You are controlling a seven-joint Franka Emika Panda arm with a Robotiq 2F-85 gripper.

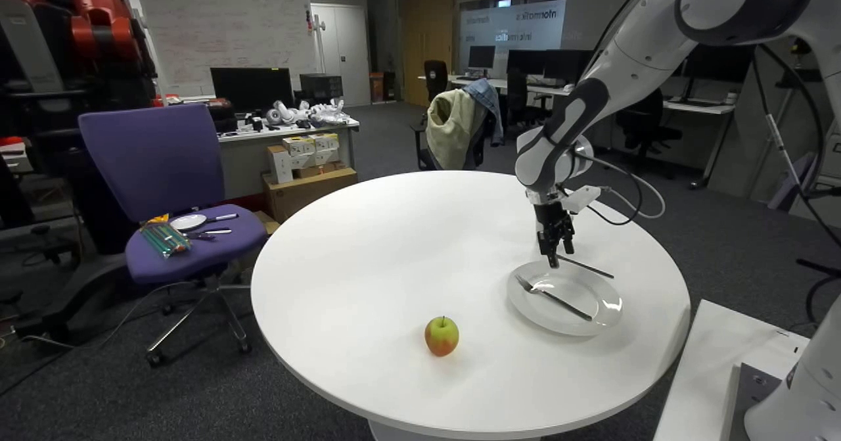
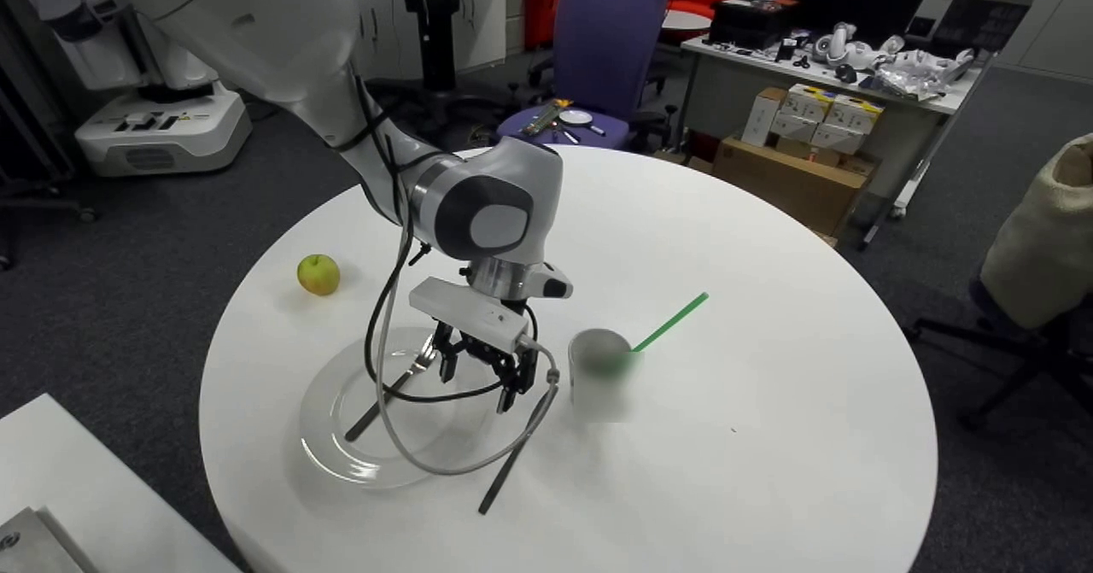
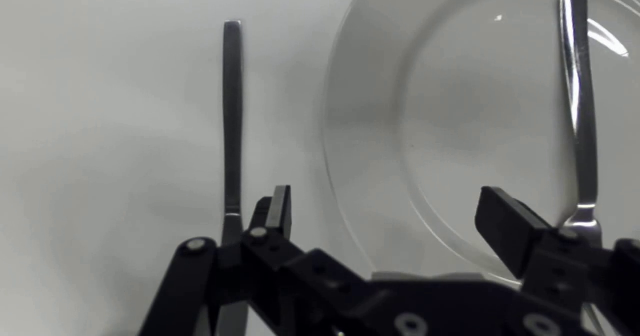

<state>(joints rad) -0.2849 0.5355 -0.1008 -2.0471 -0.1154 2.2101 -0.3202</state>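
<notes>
The glossy plate (image 3: 362, 75) lies beneath the pincer (image 3: 385, 211), its rim crossing the gap between two fingers (image 3: 505, 221) that stand spread wide. The fork (image 3: 577, 90) rests on the plate, its head partly hidden under one finger; the knife (image 3: 233, 110) lies on the surface (image 1: 368, 263) just outside the other finger, running alongside the plate, apart from its rim. The pincer points down from a wrist (image 1: 535, 162) bent sharply at the end of the arm (image 1: 647, 53), which slopes down to it from the base (image 1: 798, 395); how high the fingertips hang is hard to tell. A grey cable (image 2: 451, 473) bows out from the wrist in a wide loop. Past the knife, near the pincer, stands a white cup (image 2: 596, 389), its lower part blurred, with a green straw (image 2: 670, 323) slanting out beside its rim. On the fork's side, well apart from the pincer, sits the apple (image 1: 441, 336). Toward the base, the plate takes up most of the room between the pincer and the rounded edge, with a strip of surface past it and then a white stand (image 1: 709, 352). Away from the base, the surface runs broadest from the pincer to its far edge, beyond which the purple chair (image 1: 154, 165) stands.
</notes>
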